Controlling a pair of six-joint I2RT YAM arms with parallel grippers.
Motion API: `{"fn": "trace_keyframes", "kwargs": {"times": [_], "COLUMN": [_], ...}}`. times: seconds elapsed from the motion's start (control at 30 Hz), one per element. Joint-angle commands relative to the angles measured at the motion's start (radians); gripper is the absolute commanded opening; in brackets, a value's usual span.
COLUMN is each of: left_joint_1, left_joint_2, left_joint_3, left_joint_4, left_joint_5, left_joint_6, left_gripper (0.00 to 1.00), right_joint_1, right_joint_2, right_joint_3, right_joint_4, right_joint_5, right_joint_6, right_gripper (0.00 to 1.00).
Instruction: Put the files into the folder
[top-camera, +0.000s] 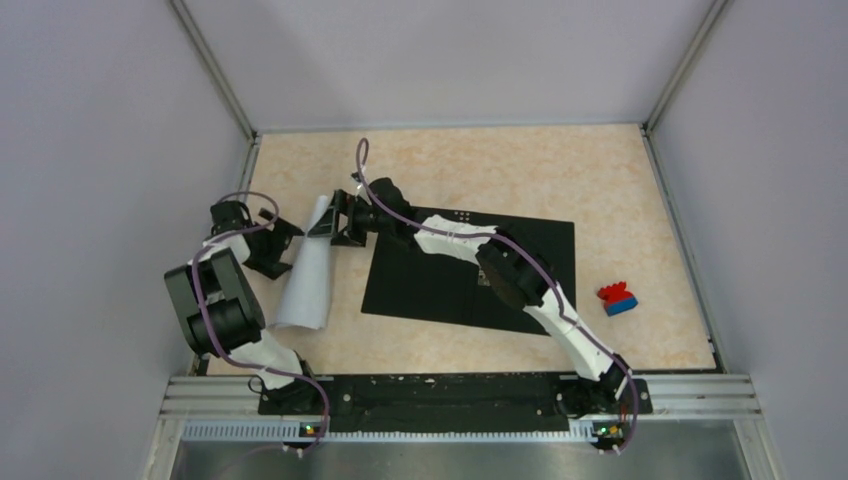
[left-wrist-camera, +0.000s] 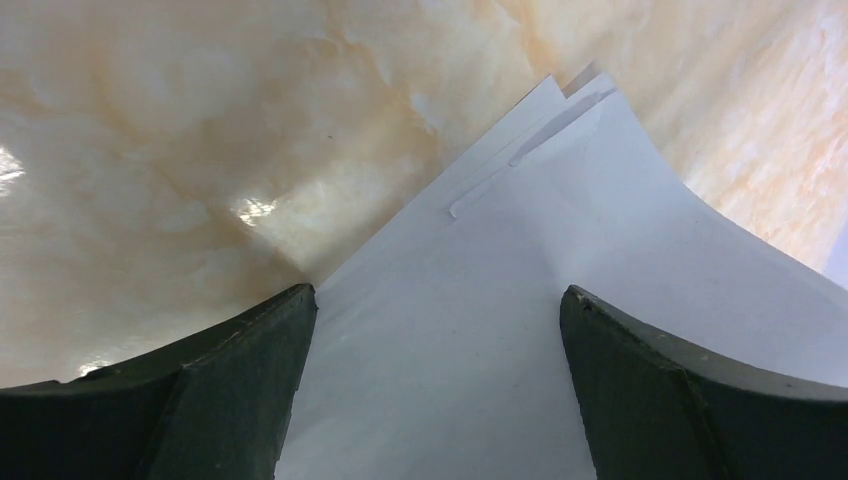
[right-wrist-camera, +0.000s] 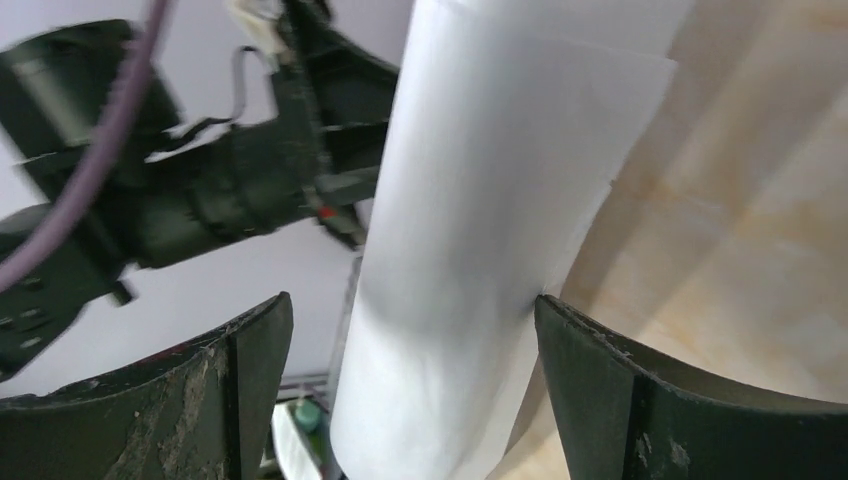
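Overhead rear view; wrist views close (both on the files)

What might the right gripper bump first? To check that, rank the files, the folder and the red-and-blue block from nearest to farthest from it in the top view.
1. The files: at the fingertips of the right gripper, on the left.
2. The folder: lying open, black side up, just to the gripper's right.
3. The red-and-blue block: far to the right, beyond the folder.

You are looking at a beige marbled bench that is sitting between pale grey walls. A small red-and-blue toy block is lying near its right edge, and a metal rail is running along its near side.
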Motion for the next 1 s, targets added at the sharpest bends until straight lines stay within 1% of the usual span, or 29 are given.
{"fn": "trace_keyframes", "kwargs": {"times": [0.0,0.23,0.33,0.4,0.7,0.73,0.77,0.87,0.9,0.97], "left_joint_1": [-0.043,-0.075,-0.078,-0.081,-0.086,-0.086,-0.086,-0.086,-0.086,-0.086], "left_joint_2": [0.078,0.072,0.068,0.067,0.036,0.031,0.025,-0.005,-0.019,-0.056], "left_joint_3": [-0.048,-0.057,-0.066,-0.069,-0.042,-0.038,-0.03,0.015,0.033,0.076], "left_joint_4": [-0.142,-0.14,-0.133,-0.132,-0.168,-0.172,-0.182,-0.23,-0.249,-0.287], "left_joint_5": [-0.007,-0.013,-0.008,-0.004,0.016,0.017,0.014,-0.005,-0.016,-0.043], "left_joint_6": [0.024,0.022,0.022,0.024,0.051,0.053,0.062,0.091,0.099,0.115], "left_gripper": [0.99,0.99,0.99,0.99,0.99,0.99,0.99,0.99,0.99,0.99], "right_joint_1": [0.014,0.016,0.015,0.016,0.004,0.003,0.0,-0.013,-0.018,-0.031], "right_joint_2": [-0.08,-0.09,-0.081,-0.063,-0.032,-0.042,-0.053,-0.095,-0.107,-0.136], "right_joint_3": [0.0,-0.068,-0.088,-0.091,-0.037,-0.041,-0.054,-0.102,-0.114,-0.139], "right_joint_4": [-0.204,-0.269,-0.254,-0.223,-0.192,-0.185,-0.169,-0.117,-0.097,-0.066], "right_joint_5": [0.115,0.201,0.218,0.199,0.141,0.133,0.126,0.096,0.084,0.062], "right_joint_6": [-0.109,-0.144,-0.16,-0.162,-0.168,-0.164,-0.157,-0.128,-0.118,-0.092], "right_gripper": [0.9,0.9,0.89,0.86,0.56,0.53,0.48,0.36,0.33,0.32]}}
